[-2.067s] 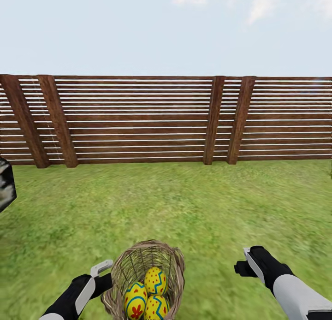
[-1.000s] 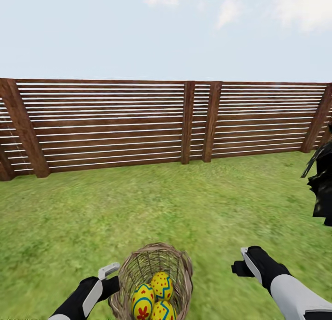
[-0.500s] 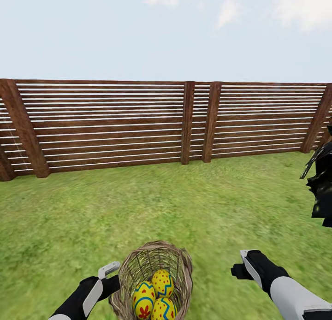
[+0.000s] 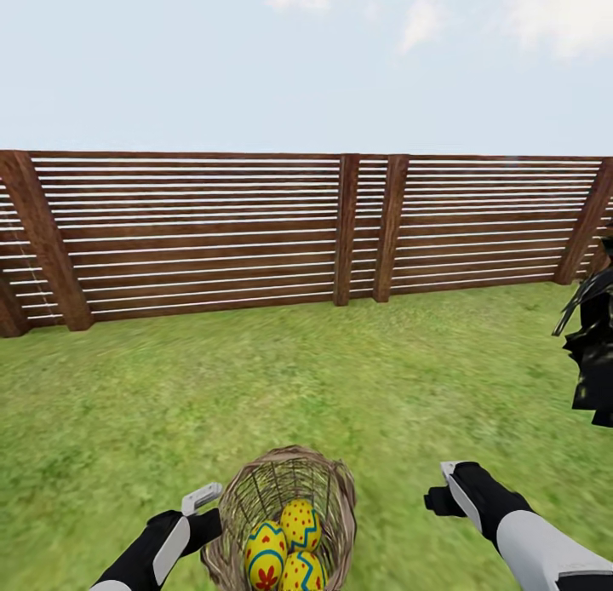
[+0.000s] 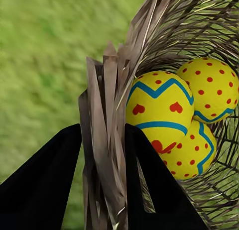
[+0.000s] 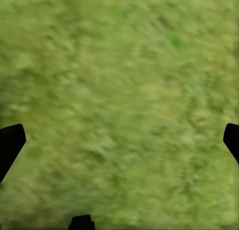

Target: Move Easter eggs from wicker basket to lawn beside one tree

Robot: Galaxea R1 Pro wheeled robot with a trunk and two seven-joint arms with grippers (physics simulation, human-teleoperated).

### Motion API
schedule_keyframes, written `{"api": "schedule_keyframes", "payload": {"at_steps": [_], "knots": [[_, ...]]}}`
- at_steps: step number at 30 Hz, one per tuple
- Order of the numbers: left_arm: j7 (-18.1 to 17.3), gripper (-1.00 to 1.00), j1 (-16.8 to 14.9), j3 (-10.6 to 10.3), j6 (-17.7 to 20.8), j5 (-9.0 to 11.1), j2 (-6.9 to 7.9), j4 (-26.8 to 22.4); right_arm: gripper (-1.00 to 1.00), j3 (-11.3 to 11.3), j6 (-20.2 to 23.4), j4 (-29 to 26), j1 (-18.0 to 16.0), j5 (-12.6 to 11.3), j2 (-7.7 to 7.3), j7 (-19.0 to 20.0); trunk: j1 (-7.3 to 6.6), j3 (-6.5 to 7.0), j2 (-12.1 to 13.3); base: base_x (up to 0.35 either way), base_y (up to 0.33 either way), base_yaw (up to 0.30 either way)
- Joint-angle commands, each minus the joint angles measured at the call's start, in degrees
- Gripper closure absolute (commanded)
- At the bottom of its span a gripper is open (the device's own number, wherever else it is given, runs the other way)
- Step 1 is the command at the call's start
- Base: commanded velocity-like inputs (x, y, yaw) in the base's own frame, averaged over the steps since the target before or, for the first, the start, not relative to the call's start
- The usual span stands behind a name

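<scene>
The left tool [image 5: 104,155] is clamped on the light, springy wicker basket [image 4: 285,510] rim, a fair hold, the right tool [image 4: 449,491] spread apart, while three smooth Easter eggs [image 4: 285,547] look liable to roll.

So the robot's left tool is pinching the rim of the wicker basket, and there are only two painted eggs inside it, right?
Not quite: the basket holds three Easter eggs, not two, as the left wrist view shows plainly. The rest stands: the left tool has its fingers on either side of the woven rim.
</scene>
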Motion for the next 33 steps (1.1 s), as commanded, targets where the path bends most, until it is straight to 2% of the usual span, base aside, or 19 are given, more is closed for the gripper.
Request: {"api": "schedule_keyframes", "payload": {"at_steps": [1,7,14,22,26,33], "knots": [[0.34,1.00,-0.02,0.19,0.31,0.83,-0.03,-0.16,-1.00,0.48,0.32,-0.09,-0.02,-0.35,0.02,-0.11,-0.23,0.13,0.38,0.000,0.000,0.000],[0.34,1.00,-0.02,0.12,0.39,0.82,-0.04,-0.16,-1.00,0.40,0.32,-0.04,-0.02,-0.26,0.91,-0.11,-1.55,1.20,2.79,-0.001,0.000,0.000],[0.34,1.00,-0.02,0.18,0.21,0.77,-0.04,-0.16,-1.00,0.39,0.45,-0.04,-0.02,-0.26,0.95,-0.11,-3.08,2.46,5.60,-0.228,0.000,0.000],[0.34,1.00,-0.02,0.17,0.22,0.69,-0.06,-0.16,-1.00,0.41,0.50,0.03,-0.02,-0.26,1.12,-0.11,-4.84,3.90,8.80,-0.010,0.000,0.000],[0.40,1.00,-0.02,0.15,0.22,0.62,-1.04,-0.16,-1.00,0.40,0.50,0.05,-0.02,-0.26,1.34,-0.11,-5.72,4.61,10.41,-0.148,0.000,-0.010],[0.35,1.00,-0.02,0.20,0.15,0.73,-1.27,-0.16,-1.00,0.39,0.83,0.05,-0.02,-0.33,1.30,-0.09,-7.26,5.97,13.22,-0.130,-0.028,-0.257]]}}
